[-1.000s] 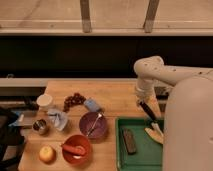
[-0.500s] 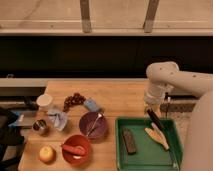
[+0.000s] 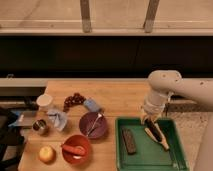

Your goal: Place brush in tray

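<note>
Wooden counter (image 3: 120, 100), carrying a green tray (image 3: 150, 160) at the right. Above the tray's far right corner, the gripper (image 3: 149, 119), grip state impossible to tell, a slim black brush slanting diagonally at its fingertips. Inside the tray: dark block (image 3: 129, 141) left of centre, tan forked piece right of it. Left of the tray, purple bowl (image 3: 93, 125) and red bowl (image 3: 76, 148).
</note>
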### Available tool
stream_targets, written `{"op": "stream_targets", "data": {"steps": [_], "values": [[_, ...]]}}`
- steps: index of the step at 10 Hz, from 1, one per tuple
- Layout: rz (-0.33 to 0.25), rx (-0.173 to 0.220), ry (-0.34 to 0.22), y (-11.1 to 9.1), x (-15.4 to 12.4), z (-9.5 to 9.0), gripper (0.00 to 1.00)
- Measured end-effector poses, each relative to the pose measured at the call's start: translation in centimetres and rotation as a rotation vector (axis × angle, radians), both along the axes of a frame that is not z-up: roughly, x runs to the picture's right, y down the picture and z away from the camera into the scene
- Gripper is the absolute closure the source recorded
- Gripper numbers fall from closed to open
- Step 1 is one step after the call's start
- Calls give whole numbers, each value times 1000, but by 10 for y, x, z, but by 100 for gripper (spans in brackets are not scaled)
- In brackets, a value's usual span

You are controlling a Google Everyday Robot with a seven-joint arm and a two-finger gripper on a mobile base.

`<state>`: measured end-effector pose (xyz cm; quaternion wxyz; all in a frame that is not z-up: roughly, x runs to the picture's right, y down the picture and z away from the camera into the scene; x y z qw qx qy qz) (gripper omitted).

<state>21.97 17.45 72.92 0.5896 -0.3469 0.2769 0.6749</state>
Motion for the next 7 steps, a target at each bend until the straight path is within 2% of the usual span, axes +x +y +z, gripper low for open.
{"op": "stream_targets", "data": {"steps": [3, 6, 7], "values": [[-63, -75, -82, 14, -8, -6, 100], [-95, -127, -94, 26, -7, -15, 100], [-103, -139, -100, 28, -7, -17, 97]]}}
